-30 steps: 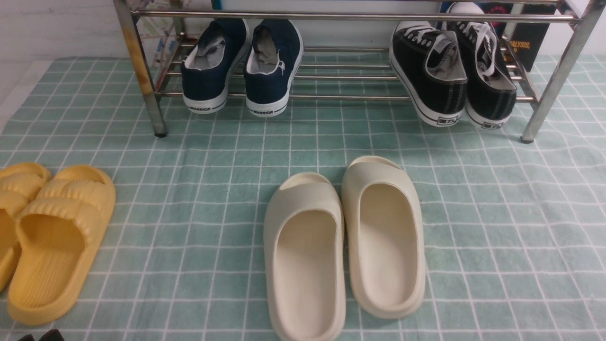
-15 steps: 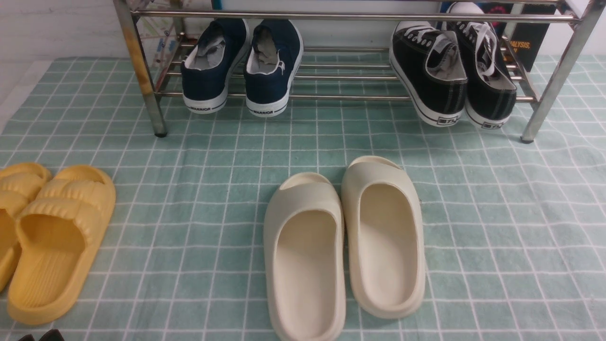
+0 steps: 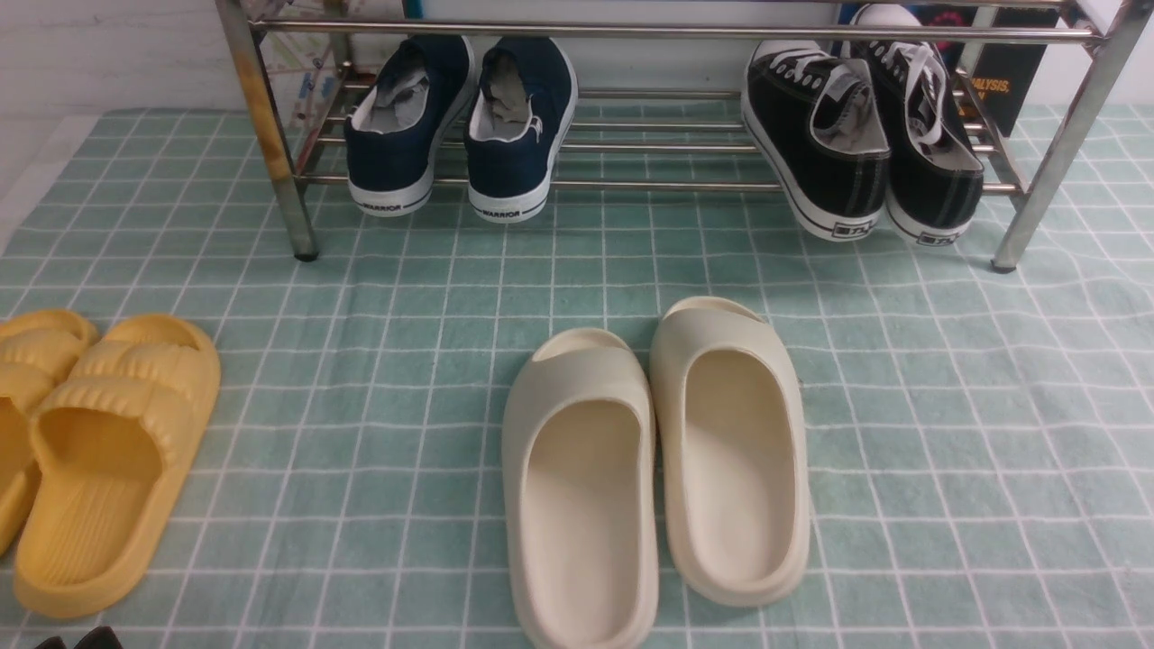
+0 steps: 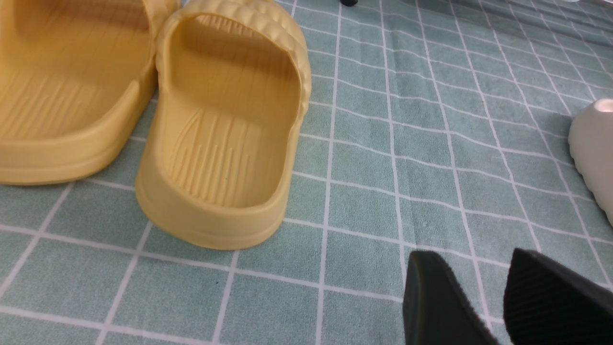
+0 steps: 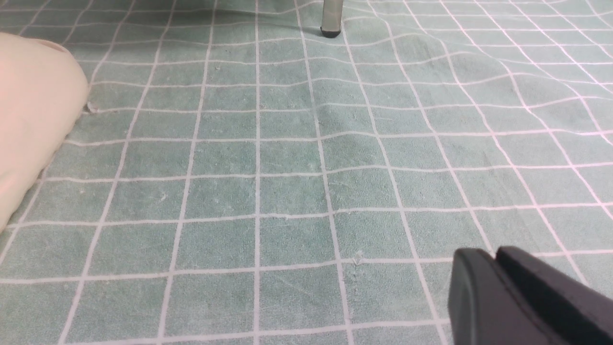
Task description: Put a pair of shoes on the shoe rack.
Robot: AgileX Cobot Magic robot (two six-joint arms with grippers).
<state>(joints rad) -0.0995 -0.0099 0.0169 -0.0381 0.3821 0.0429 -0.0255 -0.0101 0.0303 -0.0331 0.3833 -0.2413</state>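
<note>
**Operator:** First, what state are the pincers in?

**Guide:** Your left pincer is open. Its two ribbed black fingers stand apart with only checked cloth between them, so it holds nothing. It hangs low over the cloth, near the heel of the yellow slides. On your right pincer one finger overlaps the other from the wrist camera, so you cannot tell whether a gap remains. Nothing is held in it. Only bare cloth lies under it, with the cream slides off to one side.

**Operator:** And where are the black sneakers?

**Guide:** The black sneakers sit on the lower tubes of the shoe rack, at its right end. Their heels face you and overhang the front tube. Both lean sideways, touching each other. The navy sneakers stand well apart from them, towards the left end. Judge the placing as done.

**Operator:** If you had me straighten them, how would they handle?

**Guide:** Expect a light shoe. The canvas upper is soft and will fold under a pinch. The rubber sole and heel band are stiffer and give better friction. Take hold across the heel collar, one finger inside against the grey lining and one outside. Avoid the loose white laces. Note that the smooth round tubes give little support, so a nudge could tip a shoe off.
</note>
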